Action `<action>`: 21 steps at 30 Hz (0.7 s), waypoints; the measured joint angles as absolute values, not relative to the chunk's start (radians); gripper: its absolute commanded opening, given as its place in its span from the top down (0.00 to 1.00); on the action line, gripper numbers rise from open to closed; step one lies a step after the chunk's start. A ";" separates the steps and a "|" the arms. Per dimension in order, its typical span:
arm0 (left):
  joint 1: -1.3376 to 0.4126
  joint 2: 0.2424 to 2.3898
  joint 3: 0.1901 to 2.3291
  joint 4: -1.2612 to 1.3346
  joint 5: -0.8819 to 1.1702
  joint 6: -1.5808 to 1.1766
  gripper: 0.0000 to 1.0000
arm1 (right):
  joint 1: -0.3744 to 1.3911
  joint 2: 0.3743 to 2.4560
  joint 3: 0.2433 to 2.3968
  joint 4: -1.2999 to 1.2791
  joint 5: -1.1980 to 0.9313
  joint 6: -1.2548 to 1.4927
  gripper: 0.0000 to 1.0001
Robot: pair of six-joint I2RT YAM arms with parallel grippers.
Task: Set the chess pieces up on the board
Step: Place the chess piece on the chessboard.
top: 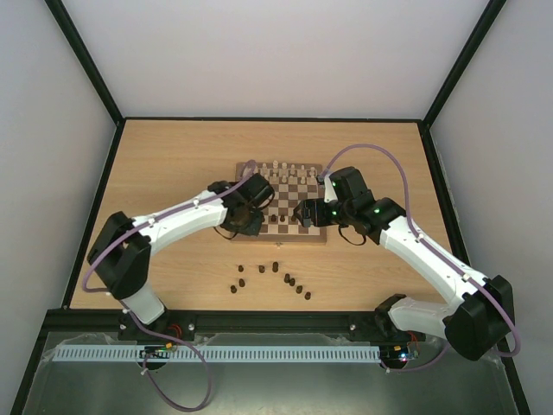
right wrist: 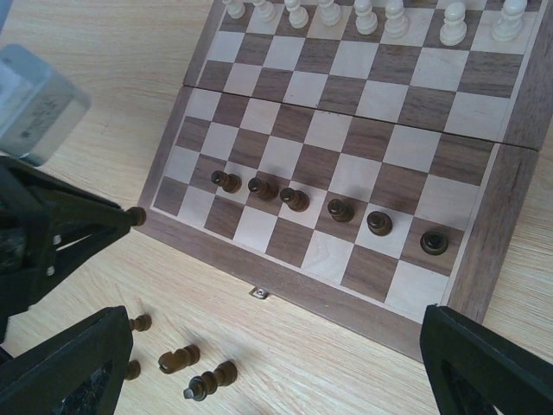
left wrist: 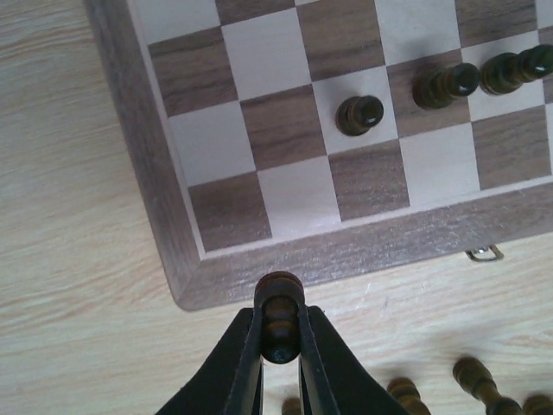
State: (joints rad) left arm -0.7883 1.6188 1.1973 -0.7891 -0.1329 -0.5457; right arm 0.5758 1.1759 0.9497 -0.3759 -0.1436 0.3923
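Left wrist view: left gripper (left wrist: 281, 316) clamped on one dark piece (left wrist: 281, 292), whose long axis runs along the fingers with one rounded end poking past the tips; can't tell if that end is head or base. Piece hangs over the border of the board (left wrist: 158, 173) right at the board corner that faces the table's near-left corner. Six dark pawns (right wrist: 340, 209) already stand in the second row from the board's near side, filling it from the right. The two end squares (left wrist: 285, 125) of that row on the left carry nothing. Judgement: the held piece goes on one of those, so the target lies just ahead of the pincer toward the table's far edge and a little to the right, a short carry over the border. It likely needs tipping upright before release, and the nearest standing pawn is close enough to get knocked. Right gripper (right wrist: 275, 322) has jaws wide apart and holds nothing, over the board's near side toward the right; left arm is clearly the nearer one. Cream pieces (right wrist: 363, 17) line the board's far side. Loose dark pieces (top: 289, 278) lie on the table (top: 173, 173) between board and near edge.
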 measured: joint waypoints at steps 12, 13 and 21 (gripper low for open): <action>-0.759 1.824 1.370 -0.806 -0.135 -0.451 0.88 | 0.576 1.150 0.950 -0.377 -0.108 0.393 0.08; -0.756 1.832 1.378 -0.806 -0.136 -0.447 0.88 | 0.576 1.149 0.950 -0.377 -0.107 0.393 0.08; -0.730 1.887 1.393 -0.801 -0.141 -0.422 0.88 | 0.576 1.149 0.950 -0.378 -0.107 0.393 0.08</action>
